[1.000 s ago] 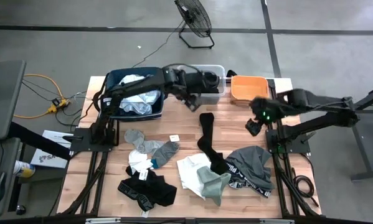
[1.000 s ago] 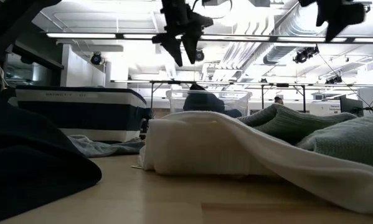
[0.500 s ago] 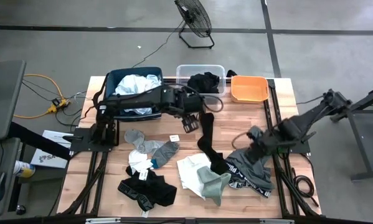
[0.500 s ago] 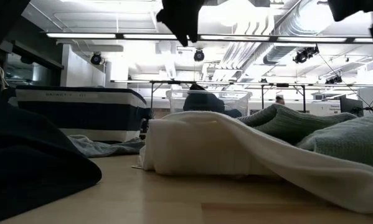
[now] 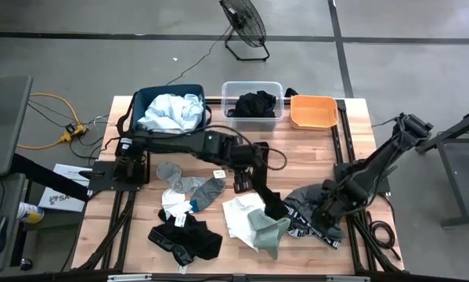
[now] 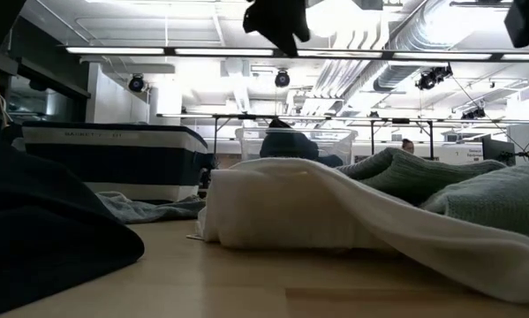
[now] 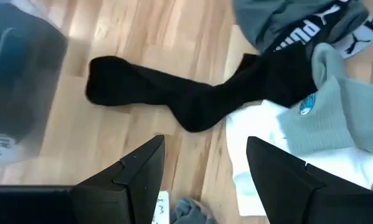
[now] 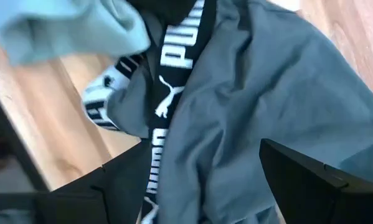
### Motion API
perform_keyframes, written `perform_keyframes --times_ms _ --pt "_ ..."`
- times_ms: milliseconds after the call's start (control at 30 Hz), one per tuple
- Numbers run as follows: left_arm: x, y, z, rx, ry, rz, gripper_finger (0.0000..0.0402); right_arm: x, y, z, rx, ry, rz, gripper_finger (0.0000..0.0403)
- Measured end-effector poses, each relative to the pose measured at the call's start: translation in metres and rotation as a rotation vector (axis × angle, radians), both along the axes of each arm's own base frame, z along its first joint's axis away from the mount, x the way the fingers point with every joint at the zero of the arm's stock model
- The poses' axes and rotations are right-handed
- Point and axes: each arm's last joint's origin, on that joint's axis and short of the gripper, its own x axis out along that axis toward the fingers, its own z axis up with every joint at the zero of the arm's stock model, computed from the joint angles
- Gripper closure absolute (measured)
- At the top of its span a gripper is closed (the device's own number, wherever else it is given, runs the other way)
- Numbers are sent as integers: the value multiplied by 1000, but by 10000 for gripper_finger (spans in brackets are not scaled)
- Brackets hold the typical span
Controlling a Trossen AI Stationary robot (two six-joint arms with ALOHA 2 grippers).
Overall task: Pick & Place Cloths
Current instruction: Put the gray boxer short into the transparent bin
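Observation:
My left gripper [image 5: 244,172] hangs open above the long black sock [image 5: 260,176], which lies flat on the table's middle; in the left wrist view the sock [image 7: 192,99] stretches across ahead of the open gripper [image 7: 205,149]. My right gripper [image 5: 326,210] is open over the grey garment with a black lettered waistband [image 5: 312,205], which fills the right wrist view [image 8: 248,81] under the gripper [image 8: 192,165]. A white cloth [image 5: 238,213], a sage green cloth [image 5: 267,231], grey socks [image 5: 191,186] and a black garment [image 5: 185,239] lie on the table.
At the far edge stand a navy bin [image 5: 140,102] holding pale blue cloth, a clear tub [image 5: 228,88] holding a black cloth, and an orange tub [image 5: 312,111]. Bare wood lies between the tubs and the cloths. A fan stands on the floor beyond.
My left gripper has swung from the clear tub at the far edge toward the near edge, coming over the black sock. My right gripper has moved from beside the orange tub toward the near edge and down, over the grey garment. The cloths on the table have not moved.

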Motion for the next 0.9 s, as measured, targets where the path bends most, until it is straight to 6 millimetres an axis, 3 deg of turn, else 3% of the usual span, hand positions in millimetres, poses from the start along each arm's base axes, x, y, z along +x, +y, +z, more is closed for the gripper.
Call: perform_keyframes --times_ms 233,667,767,900 --pt "-19 -14 -26 -84 -33 -21 181 8 17 -26 -104 43 151 113" --pt "-88 -10 -59 -244 -136 121 182 24 33 -70 -185 133 179 115" --pt "-94 -10 -63 -267 -155 141 182 27 33 -74 -165 161 144 135" --pt "-99 -12 -65 -275 -148 143 181 29 33 -75 -149 167 89 190"
